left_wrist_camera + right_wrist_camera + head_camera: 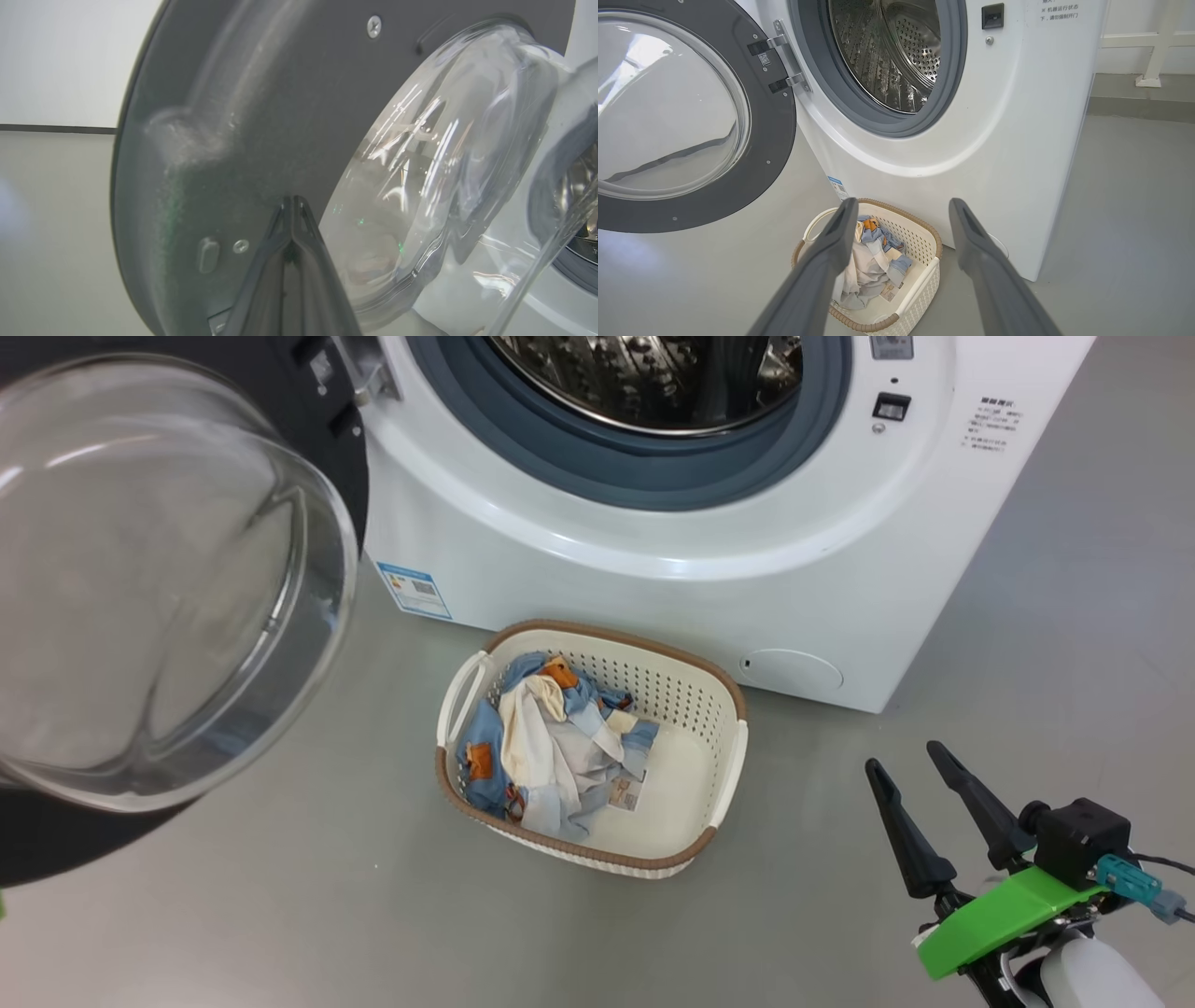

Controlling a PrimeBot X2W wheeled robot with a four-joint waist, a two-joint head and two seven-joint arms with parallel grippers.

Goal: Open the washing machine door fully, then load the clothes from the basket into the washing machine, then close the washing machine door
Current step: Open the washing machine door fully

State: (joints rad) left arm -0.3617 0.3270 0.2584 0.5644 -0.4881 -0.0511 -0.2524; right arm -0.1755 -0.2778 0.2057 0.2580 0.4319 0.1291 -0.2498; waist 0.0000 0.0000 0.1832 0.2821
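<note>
The washing machine door [159, 588] stands swung open at the left, its clear glass bowl facing me. The white washing machine [653, 588] shows its grey gasket and bare steel drum [887, 51]. On the floor in front sits the cream basket [691, 784], with the light-blue and cream clothes [551, 747] heaped in its left half. My right gripper [904, 758] hovers open to the right of the basket, above the floor; in the right wrist view its fingers [847, 219] frame the basket [920, 224]. My left gripper [292, 201] is shut, its tips close against the door's grey inner face [233, 116] beside the bowl.
Grey floor spreads around the basket and right of the machine. A blue energy sticker [414, 588] and a round service cap [794, 670] mark the machine's lower front. A white frame leg [1153, 79] stands by the far wall at the right.
</note>
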